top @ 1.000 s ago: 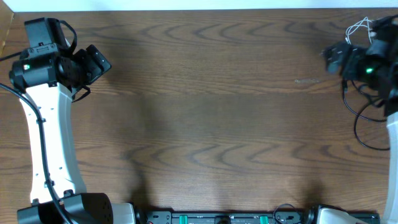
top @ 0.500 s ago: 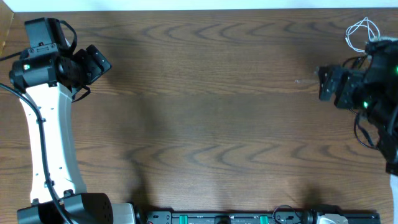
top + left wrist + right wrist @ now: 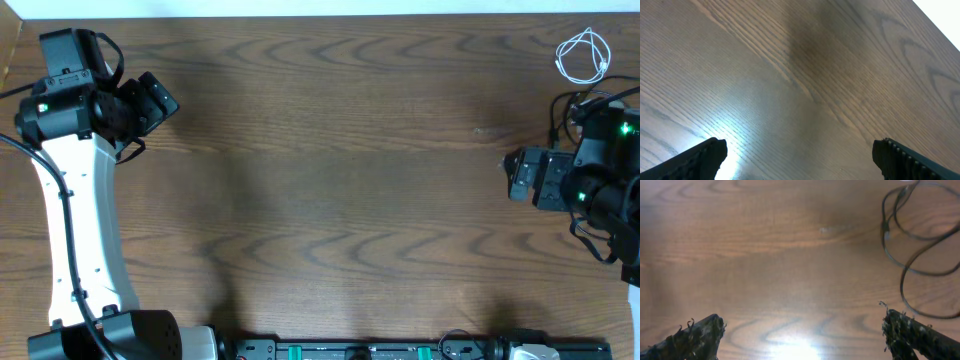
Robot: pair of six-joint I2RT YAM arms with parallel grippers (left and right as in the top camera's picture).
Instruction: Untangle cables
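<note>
A short white cable (image 3: 583,55) lies coiled at the table's far right corner. Thin black cable (image 3: 885,230) loops over the wood at the upper right of the right wrist view. In the overhead view its loops (image 3: 553,117) show around the right arm, partly hidden by it. My right gripper (image 3: 512,173) is open and empty, near the right edge and closer to me than the white cable. Its fingers (image 3: 802,340) are spread wide over bare wood, left of the black loops. My left gripper (image 3: 160,100) is at the far left, open and empty (image 3: 800,157).
The brown wooden table (image 3: 340,180) fills the view. The left arm's white link (image 3: 80,230) runs down the left side. A black rail with green parts (image 3: 360,350) lies along the near edge.
My right arm has pulled back from the far right corner toward the near side. The white cable, partly hidden under it before, now lies uncovered. The left arm has not moved.
</note>
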